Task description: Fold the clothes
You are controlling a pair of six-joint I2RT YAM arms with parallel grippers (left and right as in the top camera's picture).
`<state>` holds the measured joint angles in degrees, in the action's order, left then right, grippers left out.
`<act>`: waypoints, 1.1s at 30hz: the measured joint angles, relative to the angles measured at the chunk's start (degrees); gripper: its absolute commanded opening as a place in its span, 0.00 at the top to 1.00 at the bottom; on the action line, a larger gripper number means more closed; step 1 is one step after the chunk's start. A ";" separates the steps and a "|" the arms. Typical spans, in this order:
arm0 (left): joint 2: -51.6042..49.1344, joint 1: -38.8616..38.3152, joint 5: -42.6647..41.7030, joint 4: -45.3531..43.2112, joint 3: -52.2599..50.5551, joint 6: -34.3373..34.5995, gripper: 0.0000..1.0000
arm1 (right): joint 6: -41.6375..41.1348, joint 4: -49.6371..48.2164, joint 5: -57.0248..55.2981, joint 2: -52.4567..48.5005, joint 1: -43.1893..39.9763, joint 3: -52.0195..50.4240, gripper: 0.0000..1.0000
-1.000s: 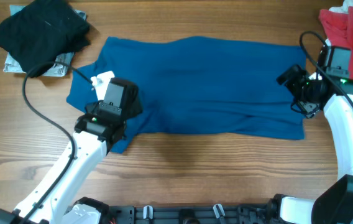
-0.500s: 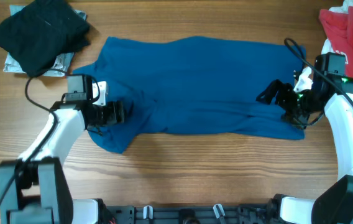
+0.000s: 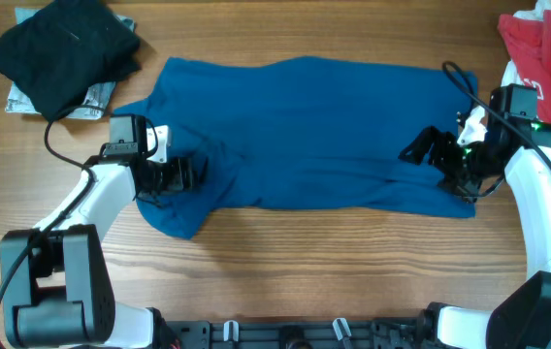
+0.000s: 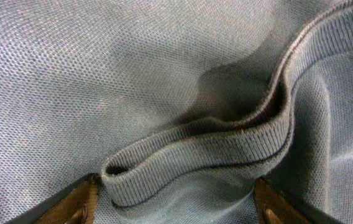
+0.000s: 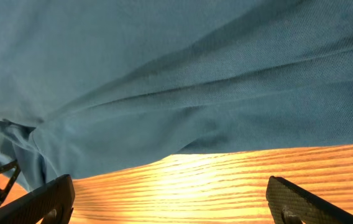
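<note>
The clothes, a royal-blue shirt (image 3: 314, 126), lie spread flat across the middle of the wooden table (image 3: 305, 271). My left gripper (image 3: 174, 174) lies low on the shirt's left end, pointing right. In the left wrist view its fingers (image 4: 71, 202) stand apart on either side of a folded ribbed edge (image 4: 195, 146) of the shirt (image 4: 164, 74), so the left gripper (image 4: 176, 208) is open around it. My right gripper (image 3: 426, 150) reaches left over the shirt's lower right part. The right gripper (image 5: 173, 205) is wide open, with bare table (image 5: 226, 180) between its fingers and the shirt (image 5: 164, 74) beyond.
A black garment (image 3: 62, 48) is bunched at the back left, on top of a small printed packet (image 3: 18, 100). A red-and-white garment (image 3: 547, 48) lies at the back right corner. Black cables trail from both arms over the table.
My left arm has swung out to the left and its gripper now comes at the shirt's left end from the side, fingers drawing closer. My right gripper has moved left over the shirt.
</note>
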<state>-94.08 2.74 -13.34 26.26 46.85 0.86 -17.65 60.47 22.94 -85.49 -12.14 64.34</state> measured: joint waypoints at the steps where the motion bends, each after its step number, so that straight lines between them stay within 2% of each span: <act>1: -0.22 0.02 0.11 -0.33 0.00 -0.20 0.53 | 0.00 -0.07 0.00 0.00 0.00 -0.15 0.00; 5: -0.85 0.00 0.17 -0.63 0.00 -0.22 0.69 | 0.00 -0.55 0.00 0.00 0.00 -0.20 0.01; 6: -0.90 0.00 0.17 -0.61 0.00 -0.04 0.77 | 0.00 -0.66 0.00 0.00 0.00 -0.20 0.00; 10: -0.79 0.00 0.13 -0.59 -0.02 0.90 0.96 | 0.00 -0.94 0.00 0.00 0.00 -0.20 0.01; 18: 10.08 0.00 0.15 -1.33 -0.11 1.77 0.96 | 0.00 -0.90 0.00 0.00 0.00 -0.20 0.01; 24: 11.91 0.00 2.84 -11.34 -0.31 2.71 0.96 | 0.00 0.35 0.00 0.00 0.00 -0.24 0.01; 28: 11.89 0.00 7.19 -13.33 -0.31 2.89 0.92 | 0.00 0.42 0.00 0.00 0.00 -0.46 0.01; 29: 11.85 0.00 7.65 -13.60 -0.31 2.89 0.81 | 0.00 0.59 0.00 0.00 0.00 -0.57 0.01; 30: 11.69 0.00 7.98 -13.81 -0.31 2.89 0.47 | 0.00 0.81 0.00 0.00 0.00 -0.68 0.01; 31: 11.39 0.00 8.50 -13.90 -0.31 3.06 0.23 | 0.00 0.90 0.00 0.00 0.00 -0.83 0.01; 32: 11.06 0.00 9.40 -13.92 -0.31 2.84 0.04 | 0.00 1.14 0.00 0.00 0.00 -0.87 0.02; 33: 10.86 0.00 10.21 -13.88 -0.31 3.04 0.00 | 0.00 1.27 0.00 0.00 0.00 -0.87 0.02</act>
<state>-83.22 2.74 -3.14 12.38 46.54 3.90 -17.65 61.73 22.94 -85.49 -12.14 63.46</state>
